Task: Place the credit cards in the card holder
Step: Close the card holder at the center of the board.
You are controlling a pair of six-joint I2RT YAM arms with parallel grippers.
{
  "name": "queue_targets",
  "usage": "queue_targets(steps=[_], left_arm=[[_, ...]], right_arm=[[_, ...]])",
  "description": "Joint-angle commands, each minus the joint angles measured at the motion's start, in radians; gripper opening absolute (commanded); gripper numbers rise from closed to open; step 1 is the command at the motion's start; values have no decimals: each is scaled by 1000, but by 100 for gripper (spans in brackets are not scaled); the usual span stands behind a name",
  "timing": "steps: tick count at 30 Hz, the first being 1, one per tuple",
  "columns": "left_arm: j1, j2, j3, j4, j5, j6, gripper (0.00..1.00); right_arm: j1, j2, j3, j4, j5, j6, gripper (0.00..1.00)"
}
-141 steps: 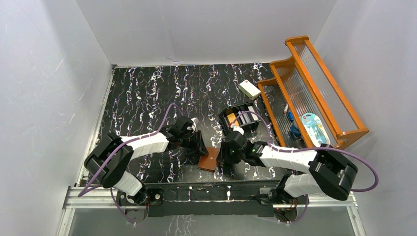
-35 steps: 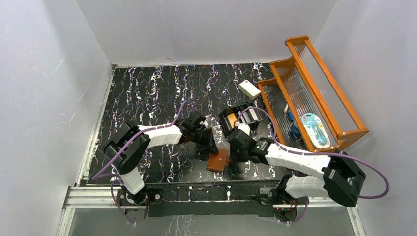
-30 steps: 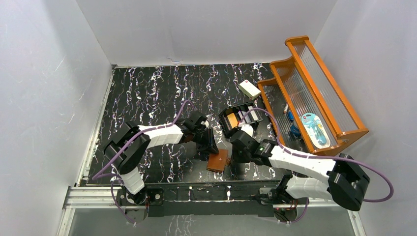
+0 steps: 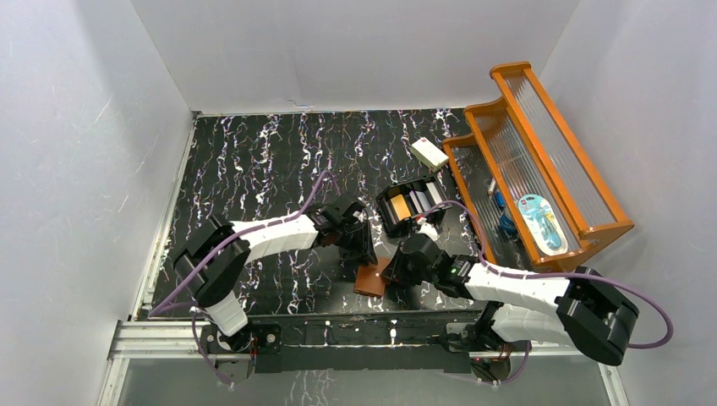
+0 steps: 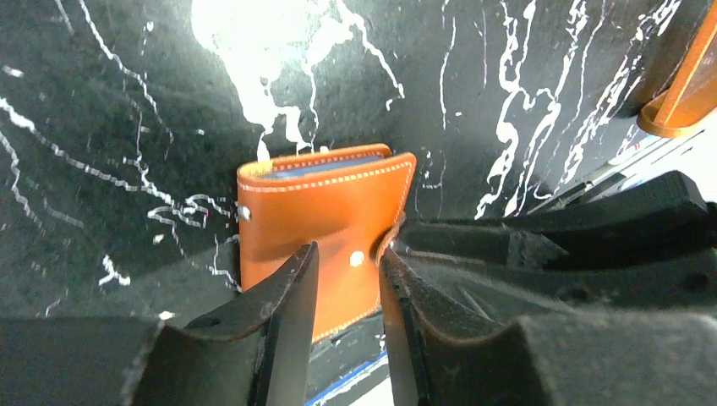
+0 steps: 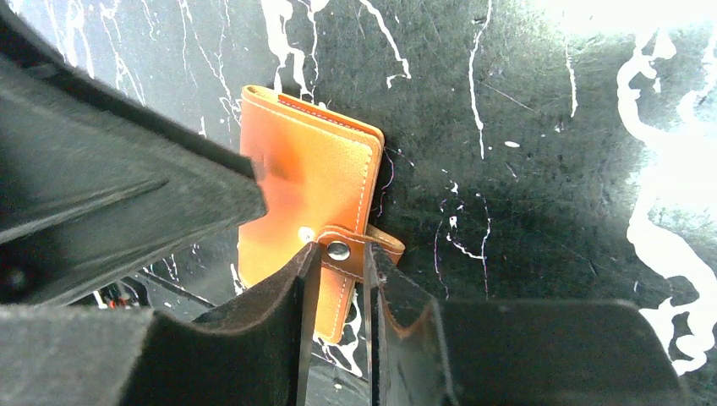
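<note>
Black marbled bench (image 4: 254, 169), from above: a closed wallet (image 4: 370, 277), the cards (image 4: 406, 203) in a black box (image 4: 381, 205) just beyond it. Left wrist: our left gripper (image 5: 348, 254) hangs apart over its leather, which we judge soft and light. Right wrist: our right gripper (image 6: 340, 248) straddles its snap tab (image 6: 385, 245), our likely hold; whether clamped, we cannot tell.

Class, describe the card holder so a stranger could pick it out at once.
On the black marbled table, look near the middle of the near edge, in front of the black compartmented box. The card holder lies flat there: a closed brown leather wallet with a snap tab, the only leather thing there.
</note>
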Motion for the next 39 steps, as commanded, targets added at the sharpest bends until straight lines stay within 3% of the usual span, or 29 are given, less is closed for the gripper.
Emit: queue_targets(steps=[1, 7, 24, 30, 39], left_arm=[[-8, -116, 17, -109, -49, -3, 33], [-1, -171, -17, -205, -146, 28, 37], [14, -150, -191, -54, -52, -17, 40], [13, -86, -161, -114, -107, 7, 28], [13, -82, -169, -139, -150, -2, 24]], right_arm=[[-4, 23, 18, 41, -8, -22, 33], [-4, 27, 26, 36, -11, -42, 30], [-6, 167, 139, 55, -77, -195, 27], [-5, 186, 165, 42, -104, -207, 28], [-5, 148, 168, 21, -107, -187, 32]])
